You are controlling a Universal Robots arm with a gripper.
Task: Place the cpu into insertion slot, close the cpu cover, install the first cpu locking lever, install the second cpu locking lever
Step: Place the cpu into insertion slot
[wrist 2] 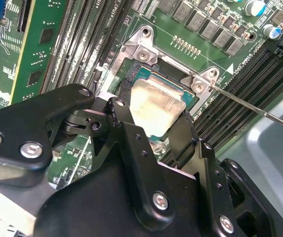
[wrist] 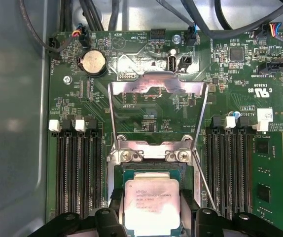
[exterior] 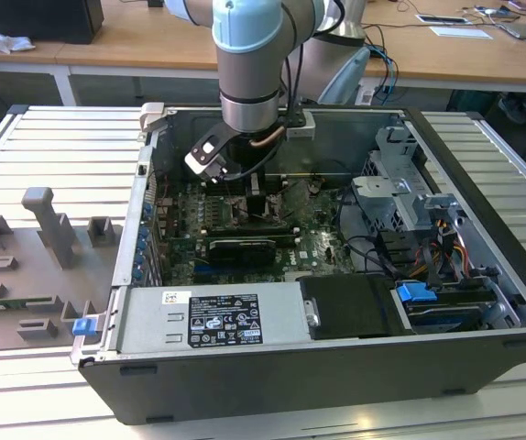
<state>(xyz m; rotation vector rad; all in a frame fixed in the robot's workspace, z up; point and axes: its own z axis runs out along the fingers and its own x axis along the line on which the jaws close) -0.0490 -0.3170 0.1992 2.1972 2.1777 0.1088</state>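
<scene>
My gripper (wrist 2: 154,121) (wrist: 151,212) hangs low over the insertion slot (wrist: 154,171) in the green motherboard (wrist: 146,106). Its black fingers (wrist 2: 119,116) press on two opposite sides of the cpu (wrist 2: 156,103) (wrist: 151,200), a pale silvery square, and are shut on it. The cpu sits level in or just over the slot's dark frame (wrist 2: 144,74); I cannot tell if it is fully seated. The cpu cover (wrist: 156,89) is swung open, away from the slot, on its hinge. A thin wire locking lever (wrist 2: 260,112) (wrist: 204,185) stands raised beside the slot. In the exterior view the gripper (exterior: 245,188) is inside the computer case.
Black memory slots (wrist: 77,173) (wrist: 230,168) flank the slot on both sides. A round coin battery (wrist: 92,62) and cables lie beyond the cover. The case walls (exterior: 144,211), a drive cage (exterior: 400,183) and the power supply (exterior: 217,321) surround the board.
</scene>
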